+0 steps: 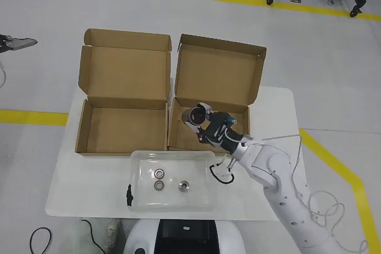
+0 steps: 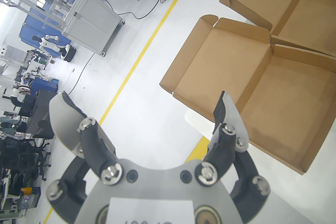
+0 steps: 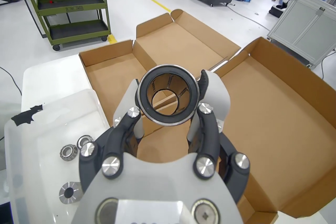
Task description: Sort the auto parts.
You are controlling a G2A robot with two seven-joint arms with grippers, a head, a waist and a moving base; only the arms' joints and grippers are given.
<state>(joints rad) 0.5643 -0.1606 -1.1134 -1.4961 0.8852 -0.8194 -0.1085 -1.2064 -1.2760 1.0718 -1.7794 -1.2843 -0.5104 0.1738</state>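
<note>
right end effector [image 3: 170,93] clamped across the barrel of a short hollow steel sleeve with black end ring [image 3: 168,69], held over the right brown cardboard box [image 1: 181,140]. probably heavy, rigid, slick on the polished metal; best gripped mid-barrel, not by the ring. left end effector [image 2: 143,101] wide open, empty.

On table [image 1: 63,190], far side: left box [image 1: 122,130] and right box [image 1: 176,137] close side by side, lids open toward far side. Before both boxes, at table's near edge: bin [image 1: 171,198]. In bin, left of middle: 2 bearings, far bearing [image 1: 159,172] directly behind near bearing [image 1: 159,185]; disc [image 1: 183,186] just right of near bearing. Tape [image 1: 129,194] on bin's left rim. Over right box's left part: sleeve [image 1: 193,115], held in right gripper [image 3: 169,82]. Left gripper [image 2: 143,97] well left of table, over floor [image 1: 38,76].
</note>
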